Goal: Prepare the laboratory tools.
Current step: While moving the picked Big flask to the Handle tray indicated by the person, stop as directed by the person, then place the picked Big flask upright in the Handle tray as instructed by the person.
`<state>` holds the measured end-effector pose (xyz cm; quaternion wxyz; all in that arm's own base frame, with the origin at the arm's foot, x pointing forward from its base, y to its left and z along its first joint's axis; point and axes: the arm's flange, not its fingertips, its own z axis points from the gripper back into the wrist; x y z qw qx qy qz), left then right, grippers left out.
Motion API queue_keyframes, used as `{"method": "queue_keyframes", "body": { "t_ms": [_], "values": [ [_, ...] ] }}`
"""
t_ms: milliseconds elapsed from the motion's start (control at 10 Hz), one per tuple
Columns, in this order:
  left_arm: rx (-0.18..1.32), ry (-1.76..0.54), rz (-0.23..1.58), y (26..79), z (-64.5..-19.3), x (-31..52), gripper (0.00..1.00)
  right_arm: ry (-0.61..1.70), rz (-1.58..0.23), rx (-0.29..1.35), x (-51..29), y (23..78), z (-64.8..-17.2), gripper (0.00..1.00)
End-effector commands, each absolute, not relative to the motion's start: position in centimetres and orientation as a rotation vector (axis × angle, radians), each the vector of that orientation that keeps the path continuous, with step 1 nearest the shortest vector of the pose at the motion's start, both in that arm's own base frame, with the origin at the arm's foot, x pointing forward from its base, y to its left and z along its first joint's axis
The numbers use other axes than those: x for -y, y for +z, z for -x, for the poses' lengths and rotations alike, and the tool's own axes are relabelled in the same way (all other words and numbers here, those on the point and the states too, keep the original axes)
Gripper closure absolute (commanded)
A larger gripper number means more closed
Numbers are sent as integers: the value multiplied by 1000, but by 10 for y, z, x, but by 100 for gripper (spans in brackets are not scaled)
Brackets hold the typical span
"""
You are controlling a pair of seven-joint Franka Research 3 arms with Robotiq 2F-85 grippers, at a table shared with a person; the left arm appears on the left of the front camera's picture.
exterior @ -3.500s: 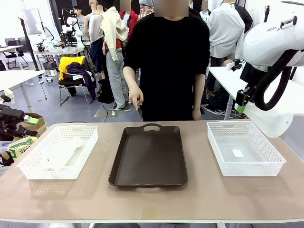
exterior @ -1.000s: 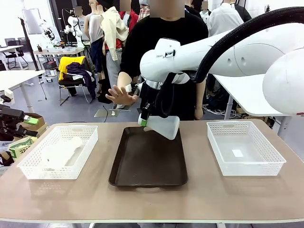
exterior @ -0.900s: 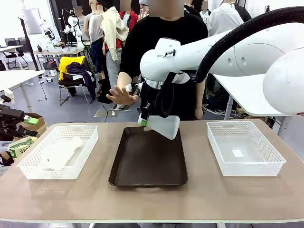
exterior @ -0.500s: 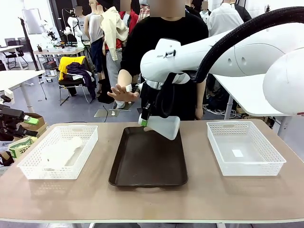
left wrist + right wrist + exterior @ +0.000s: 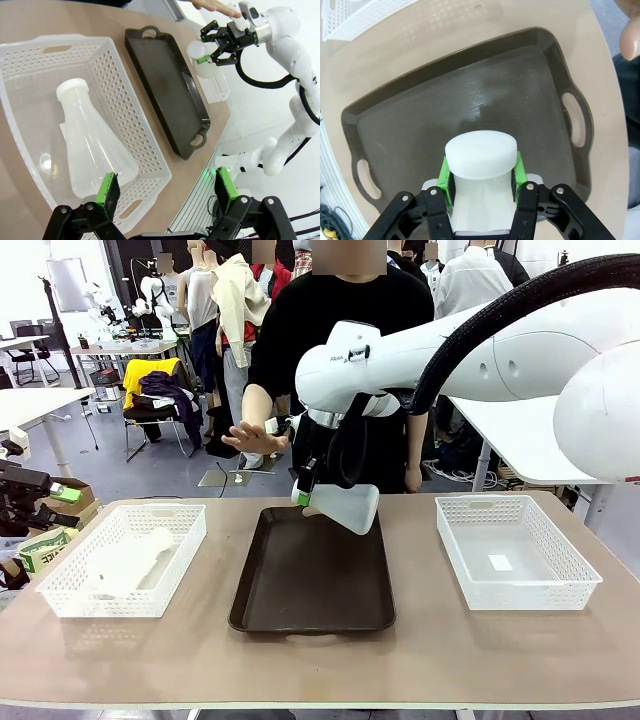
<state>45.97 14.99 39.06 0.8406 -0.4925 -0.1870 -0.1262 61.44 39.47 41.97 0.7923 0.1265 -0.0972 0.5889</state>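
Item 1, first flask (image 5: 345, 508): frosted white, tilted, held in the air over the far end of the dark brown tray (image 5: 310, 585). The right gripper (image 5: 304, 496) was clamped on its neck, with a green pad on each side just under the cap.

Item 2, second flask (image 5: 92, 145): lay on its side inside the white left basket (image 5: 60, 595). The left gripper (image 5: 165, 187) hovered above that basket, fingers spread wide apart, holding nothing.

Item 3, right basket (image 5: 520, 590): white, stood on the table (image 5: 300, 660) to the tray's right.

Item 4, person's hand (image 5: 255, 437): open, palm down, beyond the table's far edge, near the right arm's wrist.
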Motion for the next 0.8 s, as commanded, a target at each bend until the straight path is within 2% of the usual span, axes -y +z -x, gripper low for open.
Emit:
{"method": "queue_keyframes", "body": {
  "t_ms": [0, 700],
  "values": [
    [394, -272, 1036, 392, -459, -151, 0, 1273, -272, 213, -396, 421, -614, 100],
    [394, -272, 1036, 392, -459, -151, 0, 1273, -272, 213, -396, 421, -614, 100]
  ]
}}
